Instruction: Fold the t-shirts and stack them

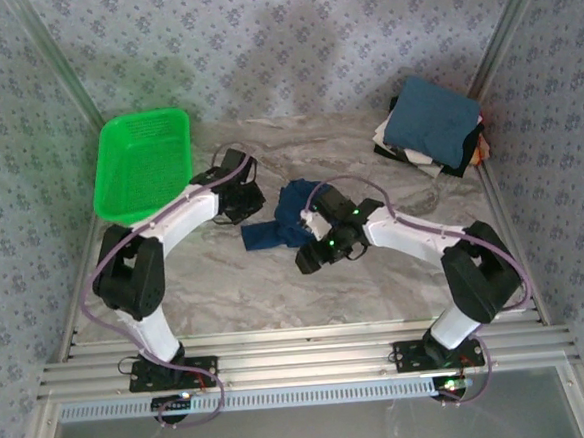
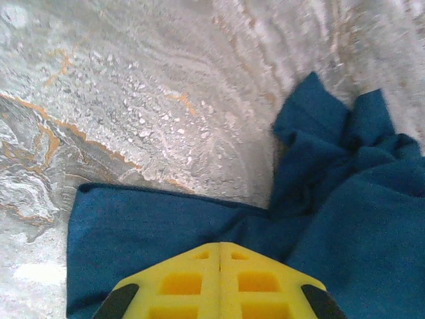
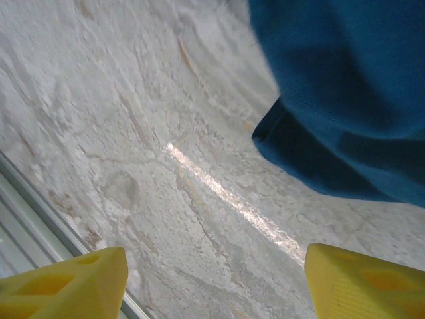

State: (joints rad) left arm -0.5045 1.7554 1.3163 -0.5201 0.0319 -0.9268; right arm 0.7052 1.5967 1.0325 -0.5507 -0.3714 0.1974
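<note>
The left end effector [image 2: 220,247] is pinching the teal-blue t-shirt [image 2: 345,219], fingers closed. The right end effector [image 3: 216,282] is hovering open just beside that shirt, over the bench [image 3: 133,133].

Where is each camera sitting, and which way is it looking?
Top external: high behind the arms, looking down on the table; both arms show.
Left wrist: close above the cloth, facing the teal-blue t-shirt; shut left gripper shows.
Right wrist: low over the table, facing across it; open right gripper shows.
Shared: both wrist views catch that t-shirt.
</note>
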